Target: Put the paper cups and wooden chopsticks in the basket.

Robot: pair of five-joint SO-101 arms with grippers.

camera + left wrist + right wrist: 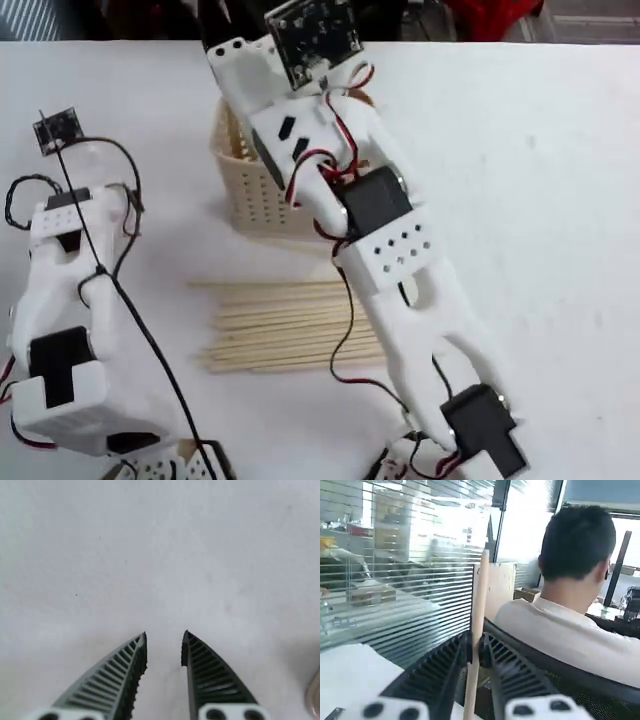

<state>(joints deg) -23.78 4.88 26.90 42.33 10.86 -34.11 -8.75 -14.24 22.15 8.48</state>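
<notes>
- White bench [540, 150] is carrying a cream basket [245, 195], with the right arm [400, 250] hanging over it.
- Wooden chopsticks [280, 335] are lying piled just beside the basket.
- Right pincer [476, 647] is pinching one upright chopstick [479, 605].
- Left pincer [164, 640] is hovering spread apart over the bench.

Cream basket [240, 195] w/ grid of small holes. Pale tan chopsticks [285, 325], white table [530, 150]. Black ribbed fingers [120, 680] on left gripper [164, 640].

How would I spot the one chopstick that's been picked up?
On the table, find the basket with an arm over it. The right gripper at its end pinches one chopstick; unlike the pile lying flat, it's held off the table.
</notes>
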